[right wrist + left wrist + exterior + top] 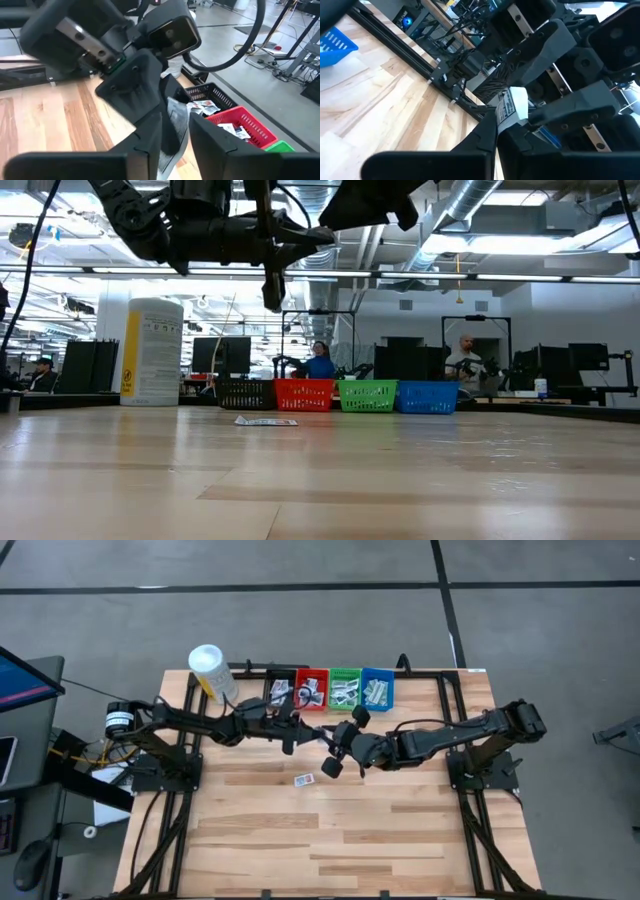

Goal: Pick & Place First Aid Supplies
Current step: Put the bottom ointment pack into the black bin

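**High view:** the left pincer (305, 730) and right pincer (340, 745) meet tip to tip above the middle of the surface (400, 830). They are just near of the row of black bin (280, 690), red bin (311, 690), green bin (345, 690) and blue bin (377, 690). The bins lie on the far side of the meeting point, the red one most directly beyond. A loose packet (304, 780) lies flat on the near side, roughly under the left pincer's line, well apart from both.

**Low view:** both arms hang dark across the top. The loose packet (266, 421) lies on the boards in front of the bins. The packet being passed cannot be made out here.

**Left wrist view:** the left pincer (497, 127) is clamped tight on a small white held packet (512, 106). The packet stands edge-on and sticks out of the tips toward the other arm.

**Right wrist view:** the held packet (176, 112) sits in the gap of the right pincer (175, 145), gripped from the far side by the left one. Whether the right pincer has hold of it I cannot tell.

My judgement is that the carry falls to the left arm, and it runs a short way straight to the far side.
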`<state>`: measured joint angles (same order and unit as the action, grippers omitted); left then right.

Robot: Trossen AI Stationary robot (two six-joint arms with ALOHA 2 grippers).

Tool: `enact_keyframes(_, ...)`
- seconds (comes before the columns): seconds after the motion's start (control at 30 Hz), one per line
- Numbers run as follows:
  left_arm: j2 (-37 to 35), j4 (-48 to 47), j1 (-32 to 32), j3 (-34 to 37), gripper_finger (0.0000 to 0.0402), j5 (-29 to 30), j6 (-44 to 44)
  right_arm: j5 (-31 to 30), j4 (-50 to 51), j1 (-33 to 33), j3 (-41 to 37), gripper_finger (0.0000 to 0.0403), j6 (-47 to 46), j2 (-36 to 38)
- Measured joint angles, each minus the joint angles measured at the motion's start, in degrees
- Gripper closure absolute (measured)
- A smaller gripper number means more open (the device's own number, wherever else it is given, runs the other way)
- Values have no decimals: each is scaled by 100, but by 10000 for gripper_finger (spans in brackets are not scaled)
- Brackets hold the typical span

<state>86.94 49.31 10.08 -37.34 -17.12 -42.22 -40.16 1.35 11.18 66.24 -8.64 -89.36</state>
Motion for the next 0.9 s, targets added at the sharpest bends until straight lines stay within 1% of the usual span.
enact_keyframes(0.13, 0, -53, 231, 6, 389, -210, 101, 0, 234, 5, 0, 294, -1, 0)
enact_keyframes(0.3, -28, -78, 599, 199, 395, -266, 489, 3, 598, 67, 0, 283, -196, 0)
enact_keyframes(0.43, -28, -86, 989, 384, 392, -263, 599, 15, 815, 82, -2, 282, -357, 0)
enact_keyframes(0.7, -28, -89, 1955, 731, 395, -261, 601, 577, 922, 70, -2, 282, -361, 0)
enact_keyframes(0.83, -31, -87, 2422, 811, 393, -258, 633, 582, 940, 70, -2, 282, -361, 0)
enact_keyframes(0.9, -31, -87, 2613, 846, 392, -185, 849, 581, 944, 68, -2, 282, -420, 0)
